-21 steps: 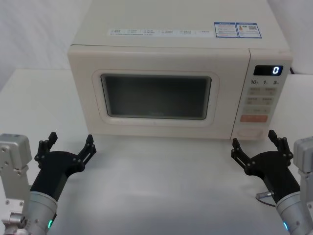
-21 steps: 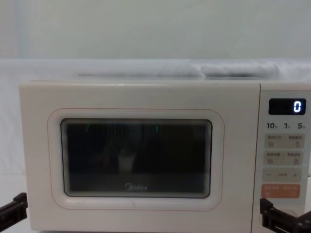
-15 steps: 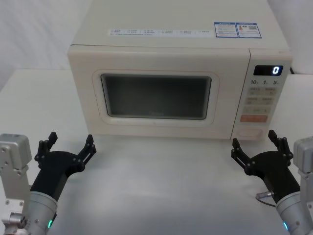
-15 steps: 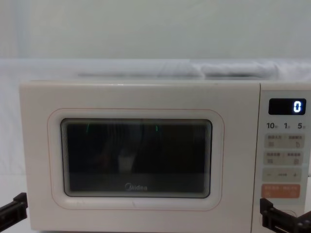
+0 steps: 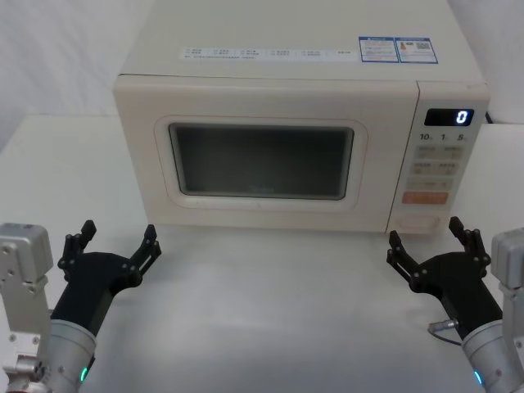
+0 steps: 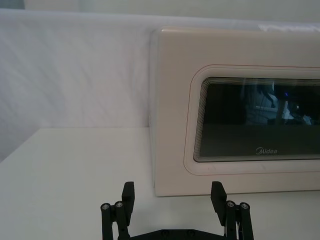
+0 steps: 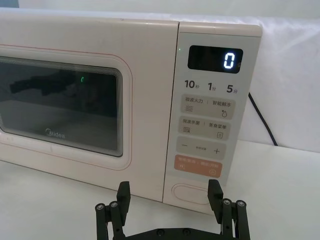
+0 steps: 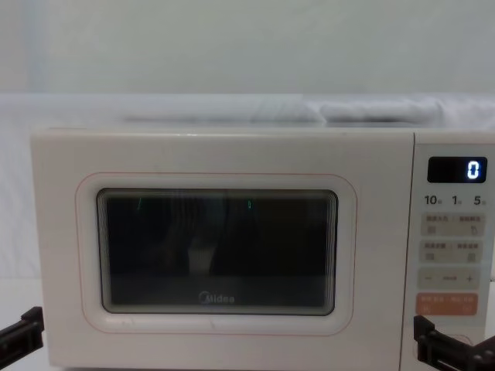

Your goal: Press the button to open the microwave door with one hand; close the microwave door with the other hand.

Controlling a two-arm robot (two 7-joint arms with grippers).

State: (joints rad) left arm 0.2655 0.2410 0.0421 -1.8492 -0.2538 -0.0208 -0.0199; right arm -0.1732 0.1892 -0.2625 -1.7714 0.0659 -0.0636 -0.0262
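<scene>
Two robot grippers wait before a closed microwave on a white table.
The right gripper [image 5: 432,246], jaws spread, faces the button [image 7: 191,193]; the left gripper [image 5: 115,243], also spread, faces the microwave door [image 5: 262,160].

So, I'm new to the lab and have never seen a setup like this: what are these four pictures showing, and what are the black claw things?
The claws are the robot's two grippers, one per arm. The head camera looks down on the table: the left gripper and the right gripper both hover open in front of a microwave, holding nothing. The chest camera sits lower and faces the closed door straight on. Each wrist camera rides on one arm: the left one looks at the door's left edge, the right one at the control panel, with the wide button at its bottom, just ahead of that gripper. The display reads 0.
</scene>
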